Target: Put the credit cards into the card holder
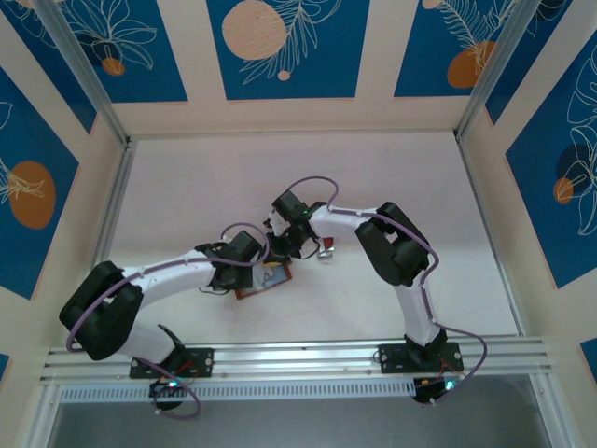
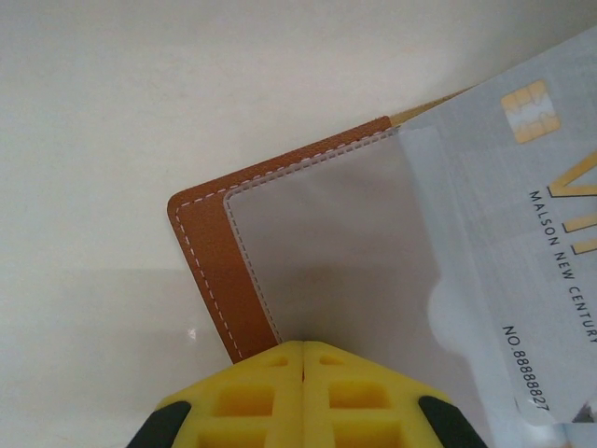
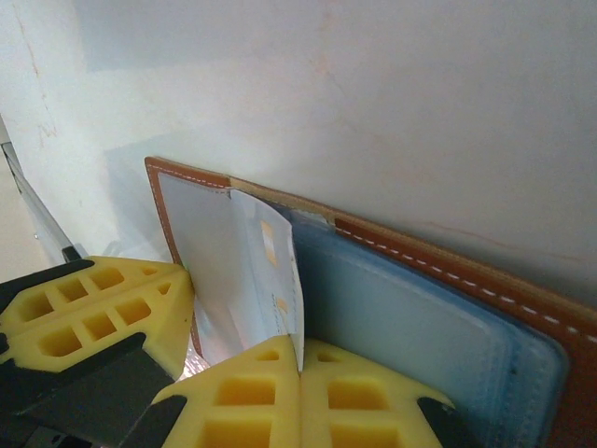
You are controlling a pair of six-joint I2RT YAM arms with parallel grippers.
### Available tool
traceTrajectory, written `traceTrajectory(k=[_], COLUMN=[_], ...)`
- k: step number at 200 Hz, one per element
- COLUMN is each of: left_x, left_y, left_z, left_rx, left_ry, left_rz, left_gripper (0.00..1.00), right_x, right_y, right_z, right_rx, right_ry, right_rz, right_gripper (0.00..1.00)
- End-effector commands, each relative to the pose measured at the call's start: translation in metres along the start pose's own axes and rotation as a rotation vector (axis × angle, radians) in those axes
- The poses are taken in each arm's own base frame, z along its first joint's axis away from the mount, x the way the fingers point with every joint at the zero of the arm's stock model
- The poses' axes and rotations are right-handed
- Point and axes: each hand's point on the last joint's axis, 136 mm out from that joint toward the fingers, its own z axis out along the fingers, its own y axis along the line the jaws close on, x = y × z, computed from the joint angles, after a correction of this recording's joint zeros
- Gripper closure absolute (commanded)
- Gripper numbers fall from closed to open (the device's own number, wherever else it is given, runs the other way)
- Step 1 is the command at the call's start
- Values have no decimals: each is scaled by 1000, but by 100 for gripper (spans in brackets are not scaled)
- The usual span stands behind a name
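One view high overhead, facing down; both wrist views close over the same card holder (image 2: pixel 213 252)

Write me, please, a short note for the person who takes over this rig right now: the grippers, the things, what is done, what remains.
Left gripper: shut, its tips pressing down on the open card holder.
Right gripper: shut on a pale credit card, held on edge over the holder's pockets.
Done: the holder lies open and one card is at it.
Left to do: slide this card fully into a pocket, then let go. I cannot tell whether its edge has already entered.
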Motion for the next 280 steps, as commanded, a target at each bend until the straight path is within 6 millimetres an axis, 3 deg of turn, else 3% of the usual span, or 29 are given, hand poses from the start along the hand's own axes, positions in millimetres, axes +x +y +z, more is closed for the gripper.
traceTrajectory(k=[1,198,280], left_x=[25,23,23], left_y=[11,8,8], left_z=[17,18,18], left_rx=[-45,-33,-32], left_ry=[86,77,77], left_rz=[15,1,-1], left_gripper=[98,98,98], right_x=[20,62,70], right_y=[-41,-51,-43], right_z=[23,30,32], right_rx=[110,172,125], right_ry=[51,95,118], right_rz=[102,52,36], right_gripper=[100,100,100])
